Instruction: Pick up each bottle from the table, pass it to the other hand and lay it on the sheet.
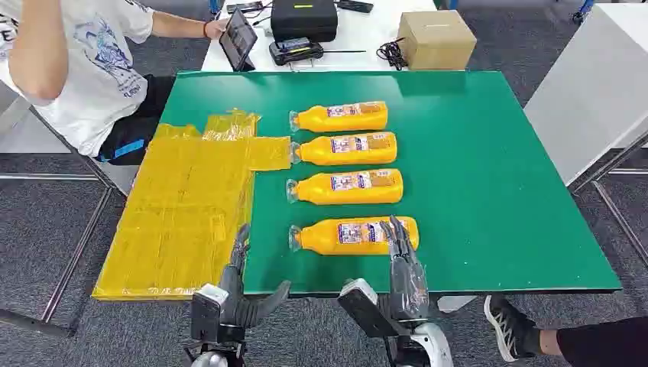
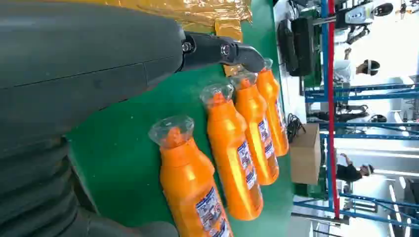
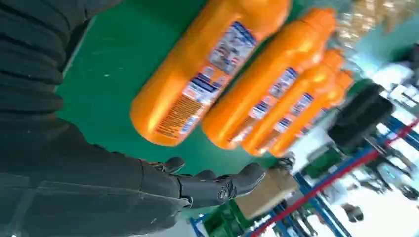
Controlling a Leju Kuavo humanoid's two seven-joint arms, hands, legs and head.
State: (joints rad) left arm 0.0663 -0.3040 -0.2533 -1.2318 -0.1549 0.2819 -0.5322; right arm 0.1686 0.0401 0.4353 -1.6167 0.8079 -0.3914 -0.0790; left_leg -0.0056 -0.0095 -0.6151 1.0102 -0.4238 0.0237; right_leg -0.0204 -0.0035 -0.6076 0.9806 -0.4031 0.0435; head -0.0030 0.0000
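Several orange bottles lie on their sides in a column on the green table (image 1: 489, 176), clear caps pointing left. The nearest bottle (image 1: 353, 235) (image 2: 192, 192) (image 3: 207, 64) lies close to the front edge. My right hand (image 1: 401, 264) (image 3: 148, 187) hovers open at that bottle's base end, fingers stretched over it, holding nothing. My left hand (image 1: 237, 287) (image 2: 99, 74) is open at the front edge, near the sheet's right border, left of the nearest bottle's cap. The yellow sheet (image 1: 183, 214) (image 2: 197, 12) covers the table's left part and carries no bottle.
A person in a white shirt (image 1: 76, 53) sits at the far left holding a tablet (image 1: 238, 38). Behind the green table are a black case (image 1: 304, 19), a cardboard box (image 1: 435, 38) and cables. A shoe (image 1: 508, 325) shows at the lower right, and a white table (image 1: 596, 84) stands right.
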